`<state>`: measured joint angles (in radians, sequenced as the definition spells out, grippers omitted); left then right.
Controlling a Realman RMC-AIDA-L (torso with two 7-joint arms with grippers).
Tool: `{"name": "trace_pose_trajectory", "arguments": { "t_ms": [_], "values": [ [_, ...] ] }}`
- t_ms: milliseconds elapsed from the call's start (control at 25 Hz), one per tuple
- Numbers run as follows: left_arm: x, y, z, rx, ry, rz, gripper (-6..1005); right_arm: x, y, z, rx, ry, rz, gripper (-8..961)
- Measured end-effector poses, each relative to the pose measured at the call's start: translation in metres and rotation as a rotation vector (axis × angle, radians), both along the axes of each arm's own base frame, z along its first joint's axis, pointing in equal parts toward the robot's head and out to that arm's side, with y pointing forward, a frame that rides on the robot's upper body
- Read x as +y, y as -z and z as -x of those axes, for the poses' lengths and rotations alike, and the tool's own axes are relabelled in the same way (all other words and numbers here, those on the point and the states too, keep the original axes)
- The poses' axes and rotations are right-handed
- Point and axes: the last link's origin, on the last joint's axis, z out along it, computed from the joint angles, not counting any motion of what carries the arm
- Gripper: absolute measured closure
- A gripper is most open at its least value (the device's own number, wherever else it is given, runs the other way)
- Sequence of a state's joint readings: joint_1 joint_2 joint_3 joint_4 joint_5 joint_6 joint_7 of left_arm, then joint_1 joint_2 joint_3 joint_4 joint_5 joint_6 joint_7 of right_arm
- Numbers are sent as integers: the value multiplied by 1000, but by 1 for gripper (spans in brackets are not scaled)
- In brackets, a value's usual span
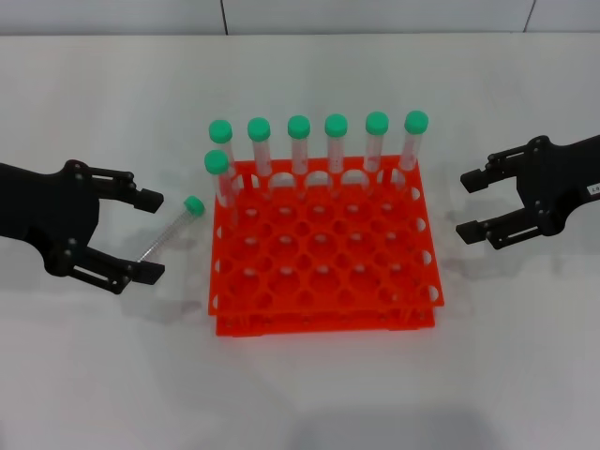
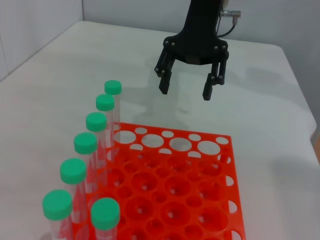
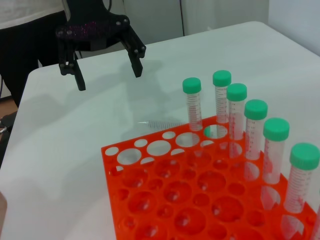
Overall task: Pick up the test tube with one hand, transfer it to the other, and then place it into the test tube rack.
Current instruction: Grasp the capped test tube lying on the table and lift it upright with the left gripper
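The test tube [image 1: 169, 231] lies flat on the white table just left of the test tube rack [image 1: 319, 323], with its green cap [image 1: 194, 204] toward the rack. My left gripper [image 1: 150, 235] is open well above the table, and in the head view its fingertips flank the tube's bottom end without touching it. In the right wrist view the left gripper [image 3: 109, 79] hangs beyond the lying tube [image 3: 161, 123]. My right gripper [image 1: 468, 206], with a white label, is open to the right of the rack and holds nothing. The left wrist view shows that right gripper [image 2: 185, 92] past the rack [image 2: 175, 131].
Several green-capped tubes [image 1: 299, 141] stand upright along the orange rack's back row, and one more stands at its left side [image 1: 218, 173]. The rest of the rack's holes are bare. White table surrounds the rack, and a wall runs behind it.
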<state>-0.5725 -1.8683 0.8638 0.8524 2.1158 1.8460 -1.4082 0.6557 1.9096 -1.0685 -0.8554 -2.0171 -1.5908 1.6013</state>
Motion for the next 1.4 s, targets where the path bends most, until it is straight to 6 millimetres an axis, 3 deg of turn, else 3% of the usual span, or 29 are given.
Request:
{"name": "trace_pose_trajectory", "arguments": {
  "t_ms": [760,1080,1400],
  "values": [
    [1,-1,2,12,-39,-5,144,-1,1,-1,0,-5,0,220],
    [6,-18,-13,196,-259,-11,158,0,1,0,-2,-8,-2,221],
    [19,-19,-18,384,-468,-73,172,1,2,2,-6,-14,2,220]
  ]
}}
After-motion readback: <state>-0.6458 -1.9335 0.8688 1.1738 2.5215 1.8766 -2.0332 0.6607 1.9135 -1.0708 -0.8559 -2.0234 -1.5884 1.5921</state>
